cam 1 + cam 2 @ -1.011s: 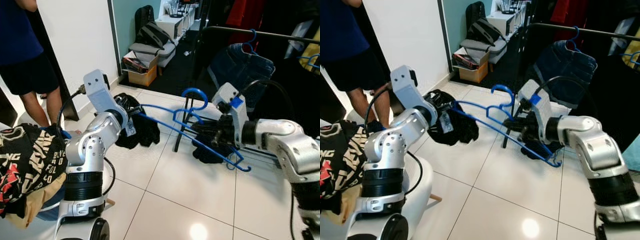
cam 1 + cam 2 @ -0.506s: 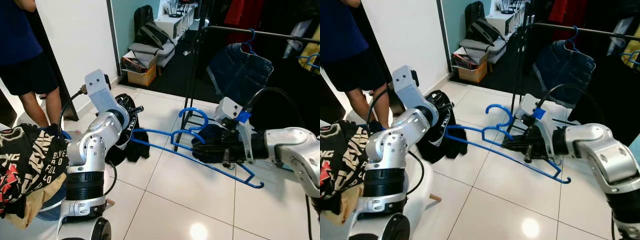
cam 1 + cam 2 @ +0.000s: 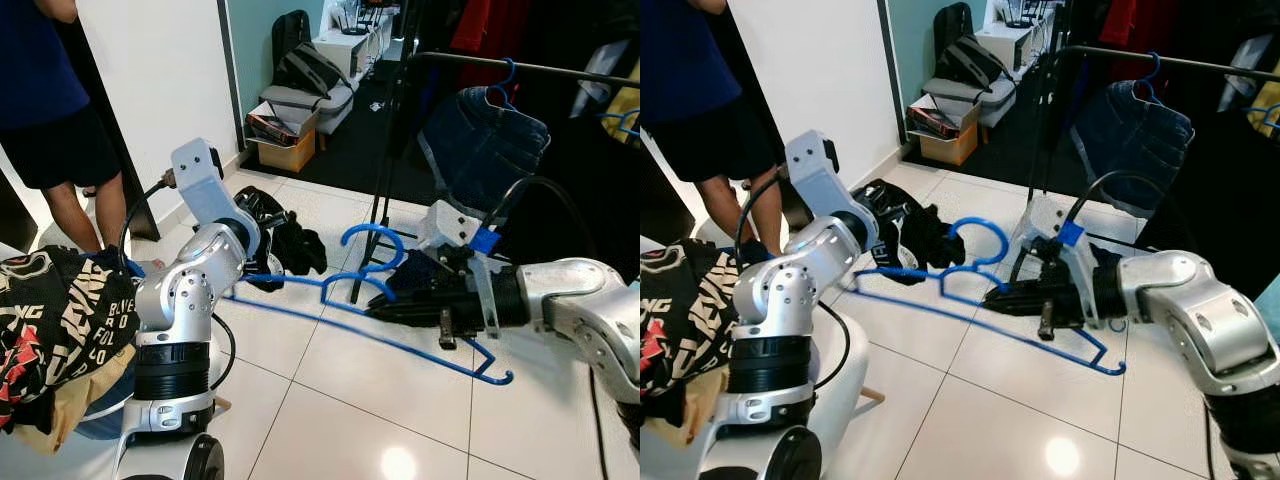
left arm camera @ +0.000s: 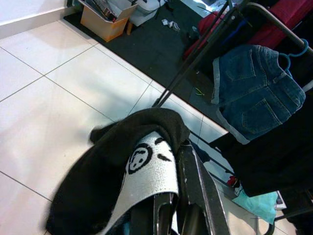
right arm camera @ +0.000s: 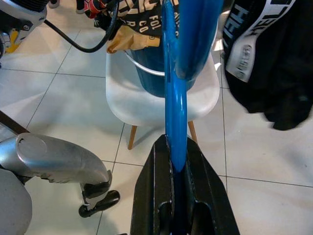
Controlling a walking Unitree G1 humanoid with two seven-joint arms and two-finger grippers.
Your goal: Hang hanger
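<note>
Blue hanger (image 3: 370,300) is held low over the tiled floor (image 3: 330,400), between the two arms, hook (image 3: 372,238) pointing up, long bar running diagonally from near the left arm down to the right. Right gripper (image 5: 177,161) is clamped on the hanger just below the hook; wrist view shows both black fingers (image 5: 146,196) tight against the blue bar. Left gripper (image 4: 168,196) pinches a black garment (image 4: 132,166) with a white printed band, draped over its fingers. Clothes rail (image 3: 520,68) stands behind, with denim shorts (image 3: 485,140) on another blue hanger. Person's legs (image 3: 65,215) at the left by the white wall. Printed clothes pile (image 3: 55,320) in a basket on a white chair (image 5: 146,105).
</note>
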